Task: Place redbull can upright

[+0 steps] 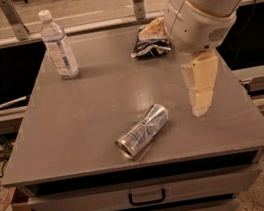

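The redbull can [142,131], a shiny silver-and-blue can, lies on its side near the front edge of the grey table [71,133], its top end facing the front left. My gripper [200,107] hangs down from the big white arm at the right. It is above the table, a short way to the right of the can and not touching it. It holds nothing that I can see.
A clear water bottle [58,45] with a white cap stands upright at the back left. A dark snack bag [150,46] lies at the back, partly behind the arm. A drawer with a handle [147,196] is below the tabletop. A railing runs behind the table.
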Robot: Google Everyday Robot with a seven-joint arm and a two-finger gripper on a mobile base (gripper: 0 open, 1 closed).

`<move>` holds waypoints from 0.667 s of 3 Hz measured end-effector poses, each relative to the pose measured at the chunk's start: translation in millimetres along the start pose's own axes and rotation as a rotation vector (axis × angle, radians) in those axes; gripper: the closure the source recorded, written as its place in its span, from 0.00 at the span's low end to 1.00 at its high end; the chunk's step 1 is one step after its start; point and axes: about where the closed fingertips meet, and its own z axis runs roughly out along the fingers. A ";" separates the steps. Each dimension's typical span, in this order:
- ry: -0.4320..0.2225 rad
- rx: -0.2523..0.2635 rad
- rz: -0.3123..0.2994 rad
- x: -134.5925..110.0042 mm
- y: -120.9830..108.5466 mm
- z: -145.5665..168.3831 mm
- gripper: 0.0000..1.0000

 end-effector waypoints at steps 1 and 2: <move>-0.028 -0.073 -0.140 -31.4 1.4 30.1 0.00; -0.014 -0.154 -0.268 -63.2 13.6 62.6 0.00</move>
